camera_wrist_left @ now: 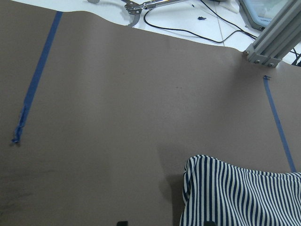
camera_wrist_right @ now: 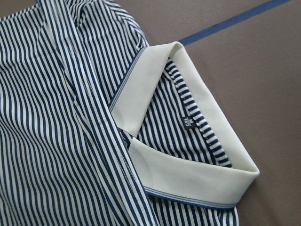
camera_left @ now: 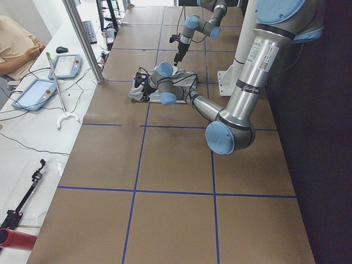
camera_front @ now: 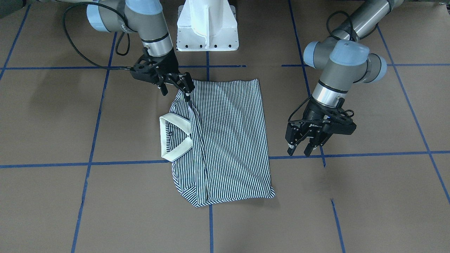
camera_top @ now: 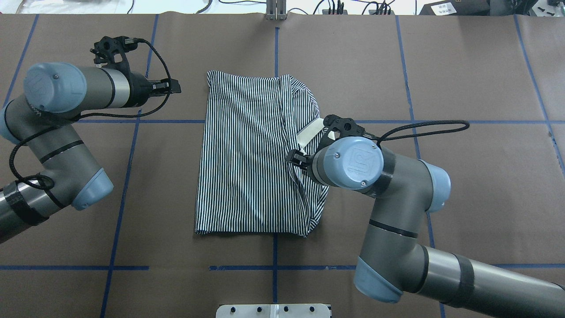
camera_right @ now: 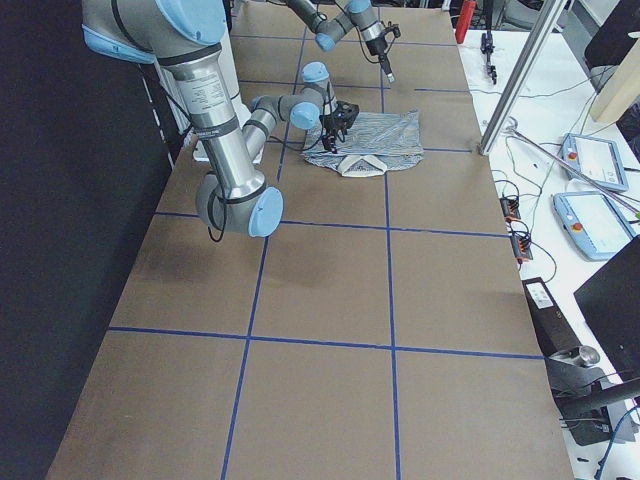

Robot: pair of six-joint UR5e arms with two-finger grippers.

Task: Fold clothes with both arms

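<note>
"Shirt first. Where does it lie?"

"The polo shirt [camera_front: 232, 140] is flat on the brown table [camera_front: 52, 116], just out from the white pedestal base [camera_front: 207, 35] and roughly centred on it. It's folded in to a rough rectangle. The cream collar [camera_front: 174, 137] is at the edge on the base's right-arm side."

"Is anything else showing at the collar?"

"The right wrist view has it close up. It stands open, with a small dark tag [camera_wrist_right: 188, 121] inside the neck and a ridge of folded striped cloth running alongside."

"And the right gripper?"

"The right gripper [camera_front: 188, 94] is close to the base. It's down at the shirt's near corner, on the collar side. In the front-facing view its fingers are spread apart at the striped fabric, and a raised crease runs away from them. From overhead the wrist hides most of it."

"And the left one?"

"The left gripper [camera_front: 299, 151] is on the base's other side, farther out across the table than the right one. Its jaws are spread with nothing between them. It points down at bare table and stays apart from the shirt's straight edge. Its wrist view shows mostly brown paper, a line of blue tape [camera_wrist_left: 37, 80] and one striped corner of the shirt."
</note>
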